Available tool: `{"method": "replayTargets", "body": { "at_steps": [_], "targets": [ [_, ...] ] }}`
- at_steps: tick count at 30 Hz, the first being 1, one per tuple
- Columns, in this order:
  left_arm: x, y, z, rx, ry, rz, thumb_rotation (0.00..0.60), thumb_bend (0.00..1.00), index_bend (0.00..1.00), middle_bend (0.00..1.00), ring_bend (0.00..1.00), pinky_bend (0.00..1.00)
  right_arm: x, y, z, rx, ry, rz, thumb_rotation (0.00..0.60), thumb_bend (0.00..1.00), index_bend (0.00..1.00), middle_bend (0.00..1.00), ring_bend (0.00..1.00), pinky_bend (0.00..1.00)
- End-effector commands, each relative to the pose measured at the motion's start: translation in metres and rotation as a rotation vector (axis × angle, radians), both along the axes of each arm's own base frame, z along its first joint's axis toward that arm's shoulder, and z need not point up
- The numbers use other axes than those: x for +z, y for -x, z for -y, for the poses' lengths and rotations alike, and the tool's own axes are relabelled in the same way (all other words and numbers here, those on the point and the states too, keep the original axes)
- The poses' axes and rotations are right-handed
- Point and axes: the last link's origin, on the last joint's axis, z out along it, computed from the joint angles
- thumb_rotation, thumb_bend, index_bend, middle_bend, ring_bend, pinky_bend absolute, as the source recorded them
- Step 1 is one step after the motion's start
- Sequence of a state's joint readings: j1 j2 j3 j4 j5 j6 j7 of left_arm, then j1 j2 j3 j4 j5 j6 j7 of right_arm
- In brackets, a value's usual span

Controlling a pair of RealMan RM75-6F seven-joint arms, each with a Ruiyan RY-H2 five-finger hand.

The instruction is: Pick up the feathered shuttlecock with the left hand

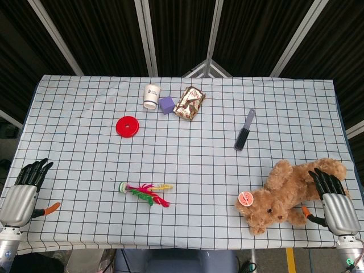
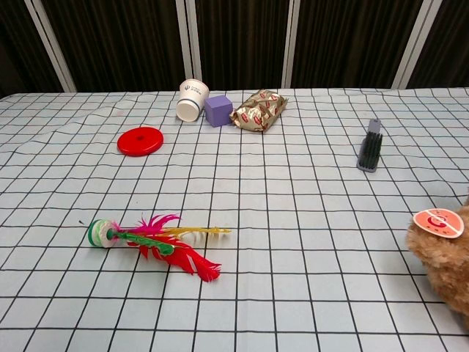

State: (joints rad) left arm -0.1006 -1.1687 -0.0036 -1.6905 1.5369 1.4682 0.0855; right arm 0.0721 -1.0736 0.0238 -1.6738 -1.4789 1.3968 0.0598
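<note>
Shuttlecock [image 1: 143,192] feathers, red, pink, yellow and green, fanned out toward 3 o'clock from a green-and-white base, and the whole thing lay flat on the checkered tablecloth [image 1: 85,108] at about 7 o'clock from the table's middle, near the front edge. In the chest view the same shuttlecock [image 2: 150,242] sat low and left, with nothing touching it.

At 9 o'clock from it, well apart, the left hand [image 1: 25,190] was held raised over the table's left front corner, released, its dark fingers stretched forward and grasping nothing. At the opposite front corner the right hand [image 1: 333,199] was held raised with its fingers extended over the legs of a brown teddy bear [image 1: 287,193]; whether it touched the plush could not be told. The bear lay sprawled, an orange round tag on its head, and only its edge showed in the chest view.

Toward 12 o'clock from the shuttlecock sat a red disc [image 1: 128,125]. Beyond it, near the far edge, a white paper cup [image 1: 151,96], a purple cube [image 1: 166,104] and a crinkled foil snack pack [image 1: 190,103] stood in a close row. A dark brush [image 1: 244,131] lay at 2 o'clock, well apart from everything.
</note>
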Motion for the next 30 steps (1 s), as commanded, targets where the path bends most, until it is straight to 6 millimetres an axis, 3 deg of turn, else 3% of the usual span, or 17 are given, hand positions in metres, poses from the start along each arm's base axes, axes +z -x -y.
{"method": "replayTargets", "body": {
  "at_steps": [1, 11, 17, 21, 30],
  "targets": [
    [0.0, 0.0, 0.0, 0.001, 0.001, 0.0, 0.6, 0.0, 0.0, 0.0, 0.0, 0.0, 0.0, 0.0, 0.0, 0.0, 0.0, 0.0, 0.6, 0.34, 0.0, 0.0, 0.0, 0.0],
    [-0.004, -0.004, -0.003, -0.036, 0.038, -0.037, 0.6, 0.04, 0.01, 0.0, 0.0, 0.0, 0.0, 0.0, 0.0, 0.001, 0.003, 0.001, 0.6, 0.34, 0.0, 0.0, 0.0, 0.0],
    [-0.018, -0.023, -0.022, -0.142, 0.078, -0.098, 0.6, 0.19, 0.2, 0.0, 0.0, 0.0, 0.0, 0.0, 0.001, -0.005, 0.006, 0.003, 0.6, 0.34, 0.0, 0.0, 0.0, 0.0],
    [-0.035, -0.039, -0.033, -0.19, 0.117, -0.123, 0.6, 0.28, 0.28, 0.0, 0.0, 0.0, 0.001, 0.0, 0.001, -0.006, 0.009, 0.007, 0.6, 0.34, 0.0, 0.0, 0.0, 0.0],
    [-0.094, -0.085, -0.045, -0.279, 0.224, -0.151, 0.6, 0.32, 0.42, 0.0, 0.0, 0.0, 0.001, 0.001, 0.001, -0.009, 0.009, 0.015, 0.6, 0.34, 0.0, 0.0, 0.0, 0.0]
  ]
}}
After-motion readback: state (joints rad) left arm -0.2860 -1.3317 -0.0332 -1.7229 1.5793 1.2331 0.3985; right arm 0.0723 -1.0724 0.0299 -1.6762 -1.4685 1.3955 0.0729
